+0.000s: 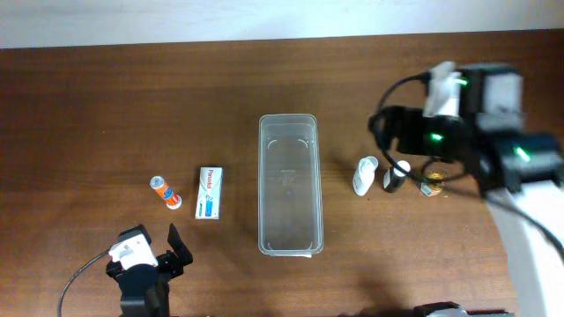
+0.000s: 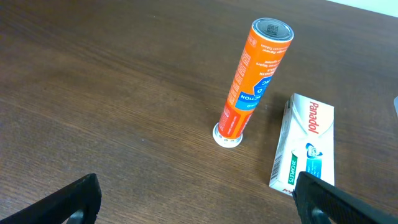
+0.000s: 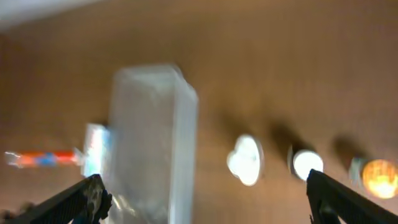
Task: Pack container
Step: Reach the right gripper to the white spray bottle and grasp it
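Observation:
The clear container (image 1: 289, 185) lies lengthwise at the table's middle with nothing in it; it shows blurred in the right wrist view (image 3: 152, 143). An orange tube (image 1: 164, 192) (image 2: 252, 78) and a white-and-blue Panadol carton (image 1: 210, 193) (image 2: 305, 146) lie to its left. A white bottle (image 1: 365, 174) (image 3: 245, 160), a white-capped dark bottle (image 1: 396, 174) (image 3: 307, 164) and a gold-topped item (image 1: 431, 185) (image 3: 378, 177) stand to its right. My left gripper (image 1: 163, 251) (image 2: 199, 205) is open and empty, near the tube and carton. My right gripper (image 1: 384, 132) (image 3: 205, 202) is open and empty, above the bottles.
The brown wooden table (image 1: 106, 106) ends at a pale wall along the far side. My right arm and its cables (image 1: 480, 141) fill the table's right end. The right wrist view is motion-blurred.

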Controlling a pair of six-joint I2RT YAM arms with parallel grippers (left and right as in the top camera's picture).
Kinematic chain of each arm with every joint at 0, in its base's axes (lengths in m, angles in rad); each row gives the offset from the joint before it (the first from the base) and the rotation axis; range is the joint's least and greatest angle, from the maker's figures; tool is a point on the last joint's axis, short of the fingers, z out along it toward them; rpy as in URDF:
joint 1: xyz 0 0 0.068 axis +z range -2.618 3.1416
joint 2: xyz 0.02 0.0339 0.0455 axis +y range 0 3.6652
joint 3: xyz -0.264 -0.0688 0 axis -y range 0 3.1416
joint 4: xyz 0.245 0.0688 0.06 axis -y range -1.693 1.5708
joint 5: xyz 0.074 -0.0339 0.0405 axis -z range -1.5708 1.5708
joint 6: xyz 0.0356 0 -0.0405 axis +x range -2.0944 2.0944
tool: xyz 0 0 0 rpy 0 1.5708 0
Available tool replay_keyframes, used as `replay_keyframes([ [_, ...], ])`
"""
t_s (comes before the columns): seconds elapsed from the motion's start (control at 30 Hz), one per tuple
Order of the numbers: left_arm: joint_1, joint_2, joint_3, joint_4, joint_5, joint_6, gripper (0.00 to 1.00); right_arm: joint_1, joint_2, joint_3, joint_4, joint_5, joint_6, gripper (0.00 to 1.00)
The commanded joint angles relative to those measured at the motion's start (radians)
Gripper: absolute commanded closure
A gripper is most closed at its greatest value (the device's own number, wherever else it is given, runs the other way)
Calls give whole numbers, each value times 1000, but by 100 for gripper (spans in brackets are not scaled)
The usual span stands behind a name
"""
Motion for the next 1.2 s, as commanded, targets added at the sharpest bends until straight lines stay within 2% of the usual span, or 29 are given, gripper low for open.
replay_keyframes([
  [0.0,5,-10,-4,2,0,-3,1,56,122,9,-57,113,-5,4],
  [0.1,5,-10,-4,2,0,-3,1,92,216,9,-88,169,10,4],
  [0.17,5,-10,-4,2,0,-3,1,109,266,8,-92,183,10,15],
  [0.33,5,-10,-4,2,0,-3,0,119,341,8,-113,190,48,24],
  [0.47,5,-10,-4,2,0,-3,1,119,344,7,-121,242,73,26],
  [0.57,5,-10,-4,2,0,-3,1,123,344,2,-119,231,73,33],
  [0.7,5,-10,-4,2,0,-3,1,139,345,-24,-97,231,75,36],
  [0.77,5,-10,-4,2,0,-3,1,152,345,-52,-76,231,90,45],
  [1.0,5,-10,-4,2,0,-3,1,158,345,-94,-38,241,96,47],
  [1.17,5,-10,-4,2,0,-3,1,158,345,-100,-30,244,97,58],
])
